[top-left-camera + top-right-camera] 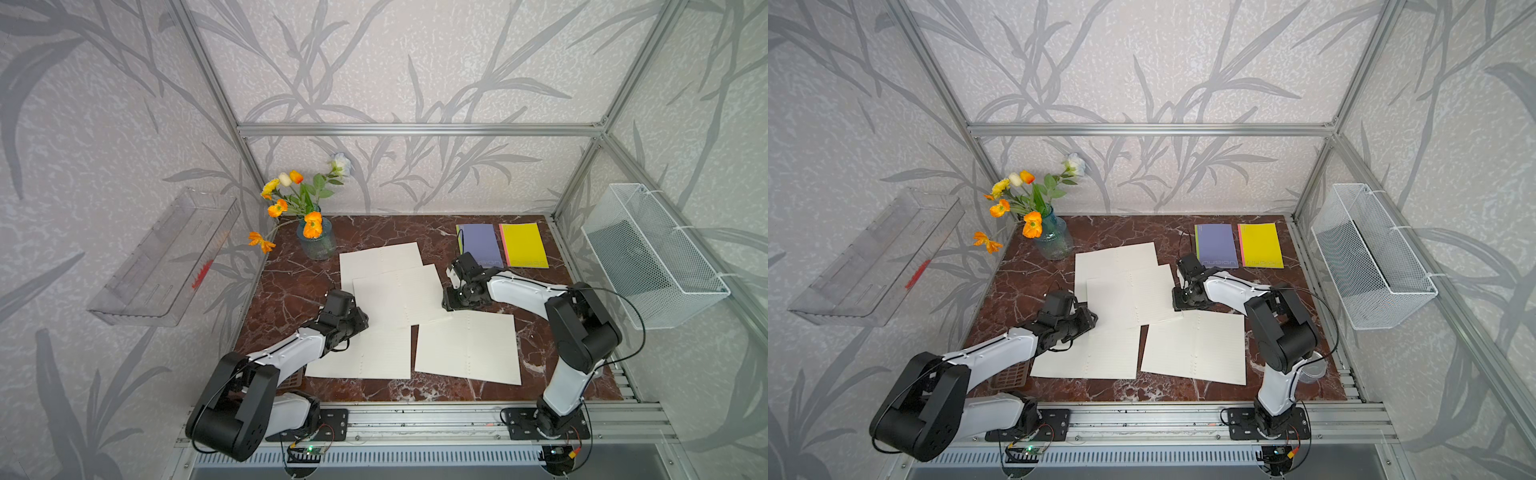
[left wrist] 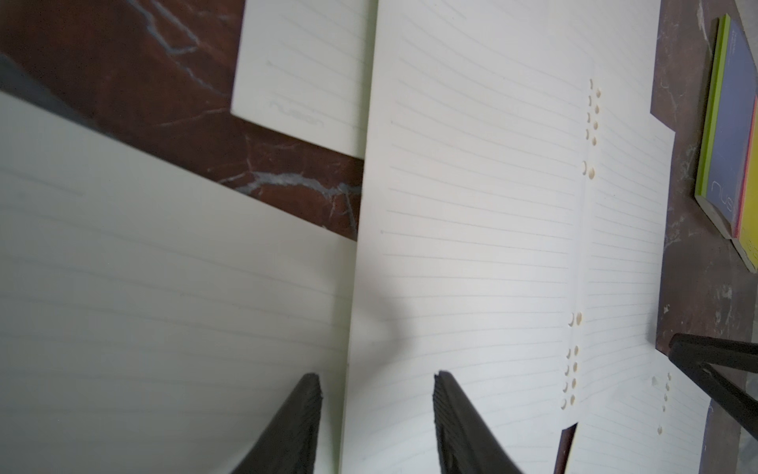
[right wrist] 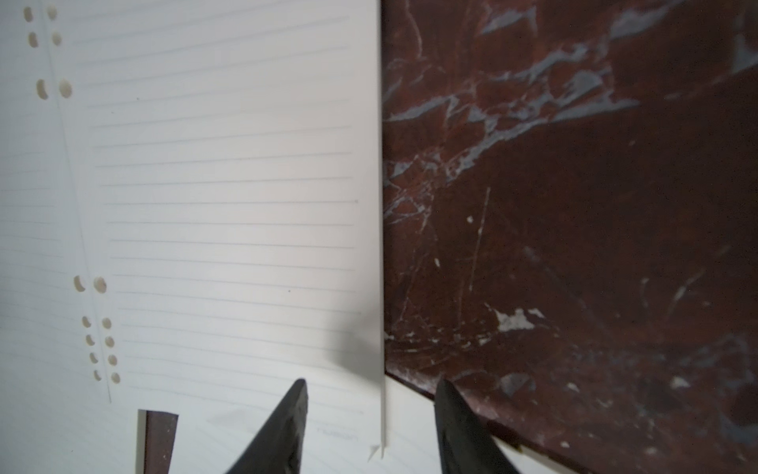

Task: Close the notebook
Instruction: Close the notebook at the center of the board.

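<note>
The left gripper (image 2: 379,394) is half open and empty, with a jaw on each side of the left edge of the open white lined-paper notebook (image 1: 399,297) in the middle of the dark red marble table (image 1: 291,286). The right gripper (image 3: 371,400), also half open and empty, sits around the right edge, maybe to pinch and fold it shut

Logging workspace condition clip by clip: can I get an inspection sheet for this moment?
Surface: marble-pattern tabletop, no spills seen.
Job's things: middle notebook, open, overlapping three other open notebooks.
Clutter: closed purple notebook, yellow notebook, flower vase, brown grid piece.
Grippers: left pincer and right pincer open, each straddling an edge of the middle notebook.
Cables: black cable looping off the right arm, clear of the pages.
Surroundings: clear tray and wire basket on the walls.
</note>
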{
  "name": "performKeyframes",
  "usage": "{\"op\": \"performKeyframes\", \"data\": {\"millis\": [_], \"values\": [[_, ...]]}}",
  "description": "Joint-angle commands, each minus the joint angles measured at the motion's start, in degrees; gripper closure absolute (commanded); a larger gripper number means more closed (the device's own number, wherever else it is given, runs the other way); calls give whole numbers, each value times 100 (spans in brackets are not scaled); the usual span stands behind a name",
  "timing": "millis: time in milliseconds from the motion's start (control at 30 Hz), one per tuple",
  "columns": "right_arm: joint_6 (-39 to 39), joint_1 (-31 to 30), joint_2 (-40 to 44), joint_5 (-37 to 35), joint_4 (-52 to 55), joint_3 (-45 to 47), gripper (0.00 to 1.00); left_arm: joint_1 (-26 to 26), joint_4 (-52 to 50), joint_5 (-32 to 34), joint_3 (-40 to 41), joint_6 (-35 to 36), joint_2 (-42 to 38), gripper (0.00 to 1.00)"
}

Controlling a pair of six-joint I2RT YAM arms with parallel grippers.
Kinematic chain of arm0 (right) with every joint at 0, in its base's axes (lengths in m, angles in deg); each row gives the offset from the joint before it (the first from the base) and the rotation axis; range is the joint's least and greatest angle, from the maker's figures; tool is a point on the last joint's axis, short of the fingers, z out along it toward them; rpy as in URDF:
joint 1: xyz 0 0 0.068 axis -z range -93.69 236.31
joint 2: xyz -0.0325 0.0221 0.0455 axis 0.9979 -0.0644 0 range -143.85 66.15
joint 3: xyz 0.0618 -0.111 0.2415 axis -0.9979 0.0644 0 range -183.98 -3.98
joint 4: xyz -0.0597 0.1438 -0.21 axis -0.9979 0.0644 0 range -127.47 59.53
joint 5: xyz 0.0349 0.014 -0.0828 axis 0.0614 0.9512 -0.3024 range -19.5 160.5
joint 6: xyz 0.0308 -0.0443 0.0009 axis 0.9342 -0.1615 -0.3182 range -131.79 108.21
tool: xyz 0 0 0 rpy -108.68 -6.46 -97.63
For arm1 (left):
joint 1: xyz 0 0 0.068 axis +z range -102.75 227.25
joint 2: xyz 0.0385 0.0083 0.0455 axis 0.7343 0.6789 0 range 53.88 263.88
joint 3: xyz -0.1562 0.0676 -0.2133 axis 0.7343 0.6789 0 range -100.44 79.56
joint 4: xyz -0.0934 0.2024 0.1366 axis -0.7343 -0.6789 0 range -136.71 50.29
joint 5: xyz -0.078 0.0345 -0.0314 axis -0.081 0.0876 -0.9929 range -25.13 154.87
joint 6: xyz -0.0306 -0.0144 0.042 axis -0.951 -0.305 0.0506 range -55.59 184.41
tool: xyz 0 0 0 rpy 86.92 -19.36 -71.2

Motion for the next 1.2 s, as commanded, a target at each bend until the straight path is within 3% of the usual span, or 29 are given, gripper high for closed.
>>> {"op": "performKeyframes", "data": {"millis": [0,500,1167], "values": [[4,-35,-110,-10,31,-158,50,16,-135,-98,-21,12,95,54],[23,-70,-223,8,-20,-81,54,33,312,-425,34,39,343,55],[83,-150,-257,201,-155,49,55,38,-125,-617,-168,111,-659,55]]}}
